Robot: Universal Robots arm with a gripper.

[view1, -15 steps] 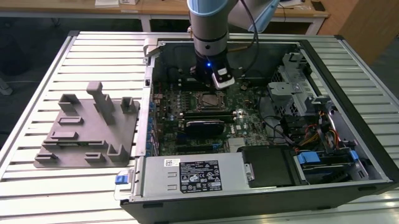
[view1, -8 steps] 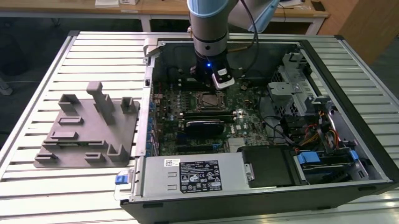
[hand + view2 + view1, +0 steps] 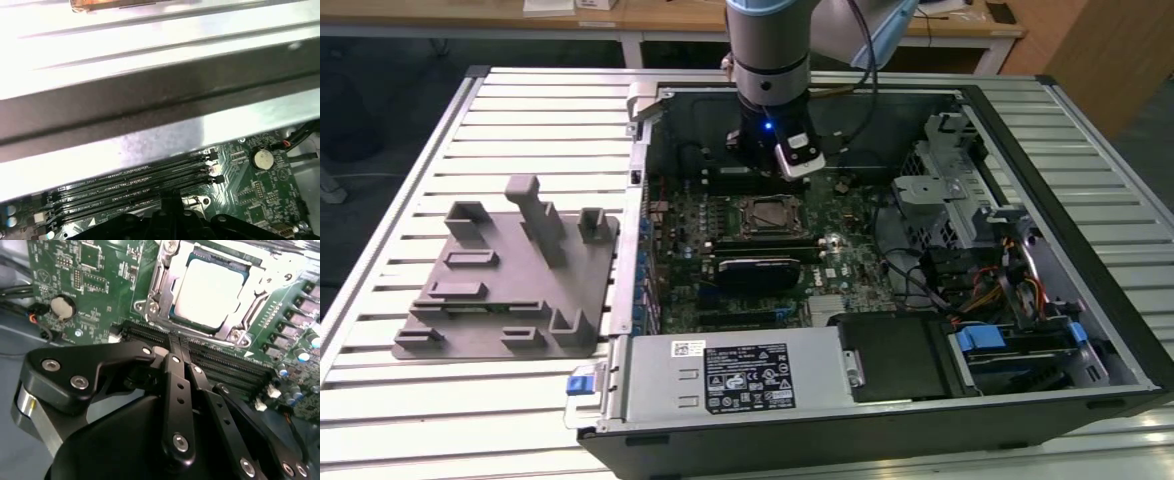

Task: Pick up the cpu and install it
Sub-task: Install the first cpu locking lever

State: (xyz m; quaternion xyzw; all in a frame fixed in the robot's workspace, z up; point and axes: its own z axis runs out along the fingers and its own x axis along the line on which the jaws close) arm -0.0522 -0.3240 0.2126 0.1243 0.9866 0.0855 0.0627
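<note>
My black, multi-link gripper (image 3: 175,352) hangs inside the open black computer case (image 3: 1067,330), over the long black memory slots (image 3: 225,367) just beside the processor socket, and its two fingers are pressed together with nothing between them. The cpu, a small flat square chip with a silvery-white metal top (image 3: 210,292), already lies in the silver steel-framed socket (image 3: 150,307) on the green motherboard (image 3: 95,270), and in the exterior view I see it as a dark-framed square (image 3: 765,213) a little in front of my wrist. So I judge that the picking and placing are over and that the step in hand is the finishing of the install. Whether the socket's frame is latched down over the chip I cannot tell from here. What remains, I judge, calls for care: any push on the frame or its lever must go straight and gently, since the slots and small parts crowd close around. The grey plastic fixture with upright blocks (image 3: 507,290) stands on the slatted metal table (image 3: 400,400), well apart on the exterior view's left.
</note>
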